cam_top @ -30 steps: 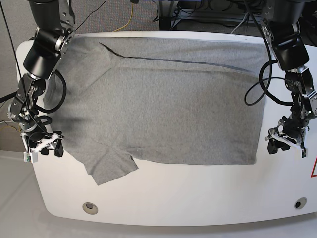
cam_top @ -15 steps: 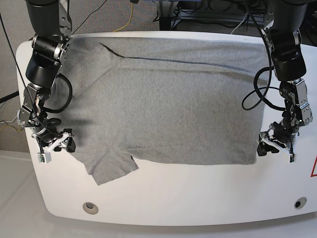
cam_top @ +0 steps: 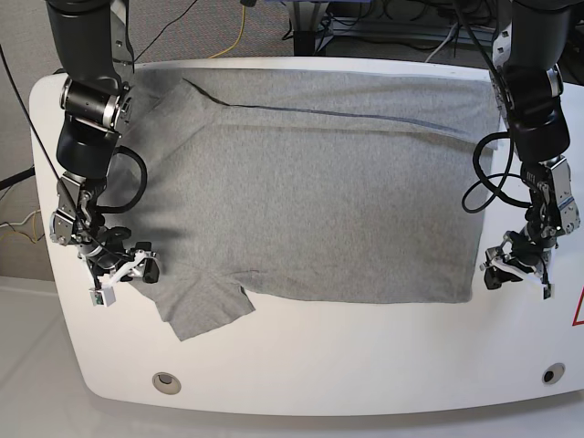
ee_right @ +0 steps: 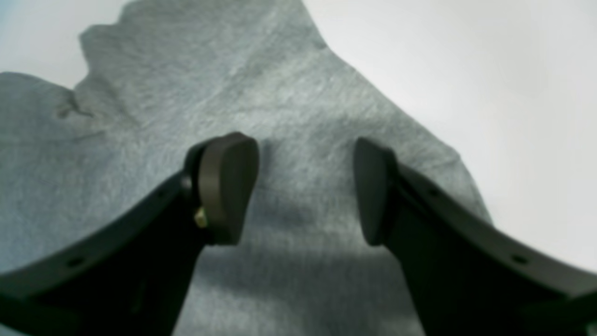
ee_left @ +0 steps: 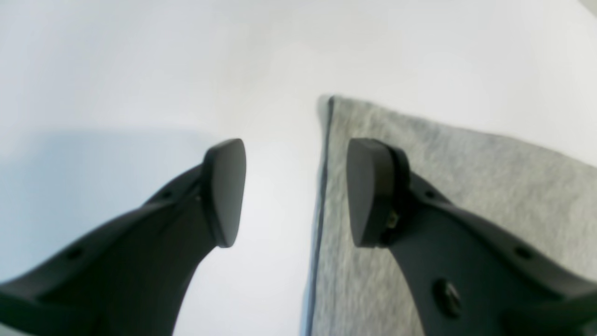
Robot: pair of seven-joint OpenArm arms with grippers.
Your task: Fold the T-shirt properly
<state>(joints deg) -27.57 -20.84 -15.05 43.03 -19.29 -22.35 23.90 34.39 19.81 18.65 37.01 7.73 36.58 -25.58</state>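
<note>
The right end effector [ee_right: 305,191] is seen from close above, its 2 dark fingers [ee_right: 228,186] rising from the lower corners of the frame with a clear gap between them. Nothing is held between the pads. Beneath them the grey T-shirt [ee_right: 163,116] is spread, covering the left and centre of the frame, with a wavy edge at the upper left. The white worktop [ee_right: 489,79] is shown at the upper right.

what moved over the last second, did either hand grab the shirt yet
Both hands moved inward toward the T-shirt: the right hand onto the sleeve area, the left hand to the shirt's side edge. Both are open, gripping nothing. The shirt lies as before.
</note>
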